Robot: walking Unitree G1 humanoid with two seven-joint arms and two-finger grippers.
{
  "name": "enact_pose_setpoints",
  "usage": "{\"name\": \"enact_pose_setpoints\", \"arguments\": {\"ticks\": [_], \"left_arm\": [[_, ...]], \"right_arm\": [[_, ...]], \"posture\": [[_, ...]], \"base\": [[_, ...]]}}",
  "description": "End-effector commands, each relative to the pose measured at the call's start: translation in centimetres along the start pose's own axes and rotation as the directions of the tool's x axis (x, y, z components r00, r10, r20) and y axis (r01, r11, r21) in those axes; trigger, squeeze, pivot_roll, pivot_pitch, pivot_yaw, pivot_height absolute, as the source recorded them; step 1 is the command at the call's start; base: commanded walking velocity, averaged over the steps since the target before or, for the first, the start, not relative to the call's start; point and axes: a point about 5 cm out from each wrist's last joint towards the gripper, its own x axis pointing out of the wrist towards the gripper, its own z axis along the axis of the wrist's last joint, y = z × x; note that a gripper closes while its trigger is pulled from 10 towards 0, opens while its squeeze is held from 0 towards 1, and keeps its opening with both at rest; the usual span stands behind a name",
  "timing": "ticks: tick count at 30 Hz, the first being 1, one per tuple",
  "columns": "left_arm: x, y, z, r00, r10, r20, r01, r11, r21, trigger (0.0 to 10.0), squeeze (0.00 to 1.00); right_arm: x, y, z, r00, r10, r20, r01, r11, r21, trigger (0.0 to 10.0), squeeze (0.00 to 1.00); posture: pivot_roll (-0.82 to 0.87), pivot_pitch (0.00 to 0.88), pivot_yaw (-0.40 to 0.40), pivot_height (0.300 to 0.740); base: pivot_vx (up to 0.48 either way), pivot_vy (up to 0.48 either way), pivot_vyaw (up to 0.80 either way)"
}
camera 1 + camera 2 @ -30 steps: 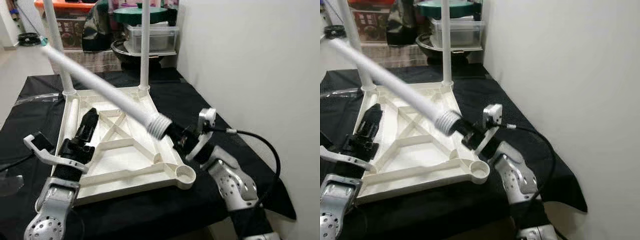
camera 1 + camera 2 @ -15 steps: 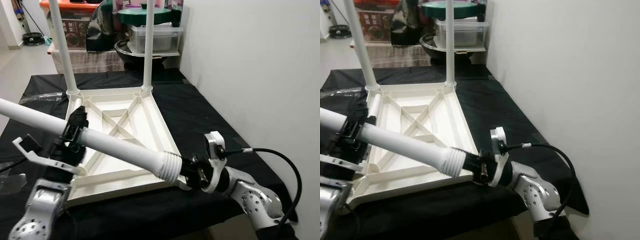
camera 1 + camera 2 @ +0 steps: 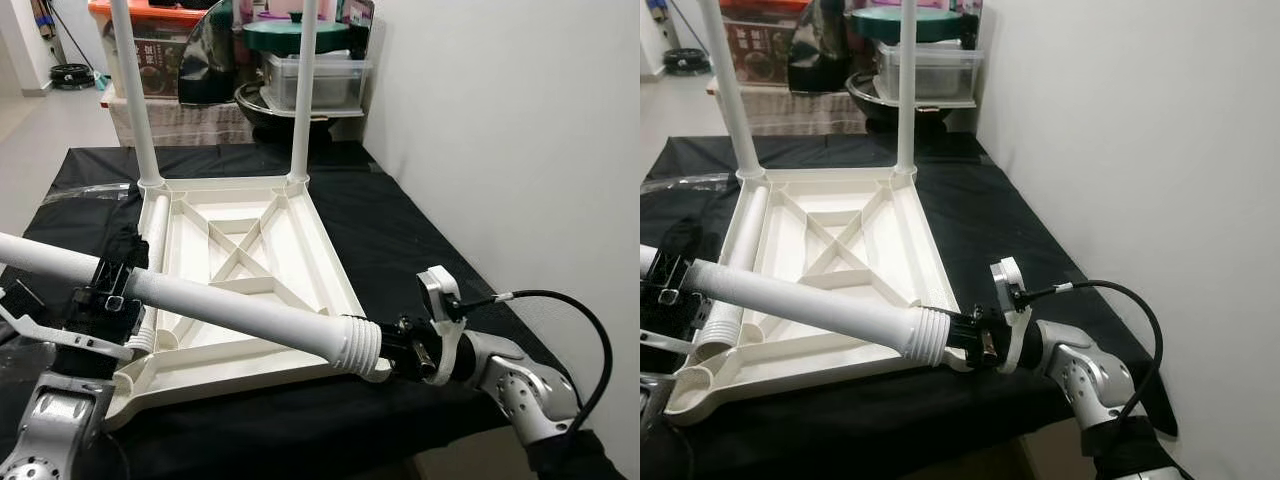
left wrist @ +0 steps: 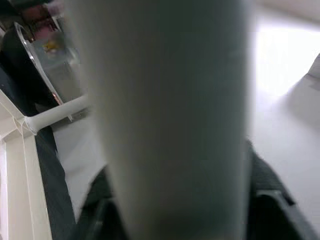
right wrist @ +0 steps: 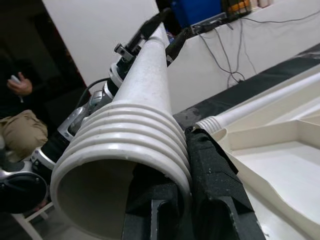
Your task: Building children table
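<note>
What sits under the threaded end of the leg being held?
The near right corner of the upturned tabletop lies under the leg threads. The right end effector and those threads cover that corner, so its socket is hidden. The left end effector grips further along.

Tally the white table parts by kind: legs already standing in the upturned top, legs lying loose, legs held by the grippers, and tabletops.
Standing legs: 2
Loose leg lying in the top: 1
Held leg: 1
Tabletop: 1
Total: 5
</note>
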Motion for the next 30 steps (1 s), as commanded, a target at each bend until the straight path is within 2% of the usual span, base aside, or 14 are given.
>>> {"name": "enact_pose_setpoints", "arguments": {"ticks": [1, 8, 9, 10, 12, 13, 18, 21, 24, 25, 30], "left_arm": [[0.5, -1.2, -0.6, 0.996, -0.078, -0.037, 0.077, 0.997, -0.011, 0.0, 0.0], [0.6, -1.6, -0.8, 0.993, -0.093, -0.068, 0.092, 0.996, -0.022, 0.0, 0.0], [0.6, -1.7, -0.9, 0.991, -0.101, -0.087, 0.099, 0.995, -0.023, 0.0, 0.0], [0.8, -1.8, -1.2, 0.989, -0.09, -0.117, 0.089, 0.996, -0.011, 0.0, 0.0], [0.8, -1.8, -1.4, 0.987, -0.081, -0.138, 0.081, 0.997, -0.003, 0.0, 0.0], [0.9, -1.9, -1.7, 0.982, -0.08, -0.17, 0.085, 0.996, 0.022, 10.0, 0.0], [0.9, -2.3, -1.7, 0.974, -0.094, -0.206, 0.107, 0.993, 0.051, 10.0, 0.0], [1.2, -2.5, -1.1, 0.976, -0.096, -0.196, 0.11, 0.992, 0.062, 10.0, 0.0], [2.0, -2.5, 0.8, 0.989, -0.078, -0.125, 0.088, 0.993, 0.076, 10.0, 0.0], [2.2, -2.6, 1.6, 0.994, -0.066, -0.091, 0.075, 0.992, 0.099, 10.0, 0.0], [2.2, -2.7, 2.0, 0.995, -0.068, -0.079, 0.077, 0.991, 0.112, 10.0, 0.0]], "right_arm": [[0.3, -0.2, -0.7, 0.998, -0.007, -0.061, 0.008, 1.0, 0.013, 0.0, 0.0], [0.4, -0.6, -0.2, 0.998, -0.025, -0.054, 0.024, 0.999, -0.027, 0.0, 0.0], [0.6, -1.2, -0.1, 0.993, -0.086, -0.075, 0.082, 0.995, -0.057, 0.6, 0.0], [0.8, -1.5, 0.0, 0.988, -0.119, -0.094, 0.111, 0.99, -0.083, 10.0, 0.0], [1.0, -1.7, 0.1, 0.985, -0.138, -0.107, 0.127, 0.987, -0.1, 10.0, 0.0], [1.1, -1.6, 0.2, 0.985, -0.127, -0.117, 0.116, 0.989, -0.092, 10.0, 1.0], [1.2, -1.3, 0.6, 0.989, -0.086, -0.119, 0.078, 0.994, -0.073, 10.0, 1.0], [0.9, -1.2, 1.1, 0.99, -0.06, -0.131, 0.051, 0.997, -0.066, 10.0, 1.0], [-1.7, -2.0, 1.5, 0.973, -0.076, -0.218, 0.058, 0.994, -0.088, 10.0, 1.0], [-3.5, -2.4, 1.5, 0.958, -0.112, -0.265, 0.086, 0.99, -0.109, 10.0, 1.0], [-4.5, -2.7, 1.6, 0.95, -0.134, -0.281, 0.106, 0.988, -0.116, 10.0, 1.0]], "posture": [[0.06, 0.0, -0.099, 0.74], [0.06, 0.0, -0.096, 0.74], [0.05, 0.0, -0.094, 0.74], [0.05, 0.0, -0.094, 0.74], [0.05, 0.0, -0.094, 0.74], [0.06, 0.0, -0.094, 0.74], [0.06, 0.0, -0.095, 0.74], [0.06, 0.0, -0.095, 0.74], [0.06, 0.0, -0.104, 0.74], [0.06, 0.0, -0.109, 0.74], [0.07, 0.0, -0.113, 0.74]], "base": [[0.0, 0.0, 0.0], [0.0, 0.0, 0.0], [0.0, 0.0, 0.0], [0.0, 0.0, 0.0], [0.0, 0.0, 0.0], [0.0, 0.0, 0.0], [0.0, 0.0, 0.0], [0.0, 0.0, 0.0], [0.0, 0.0, 0.0], [0.0, 0.0, 0.0], [0.0, 0.0, 0.0]]}}
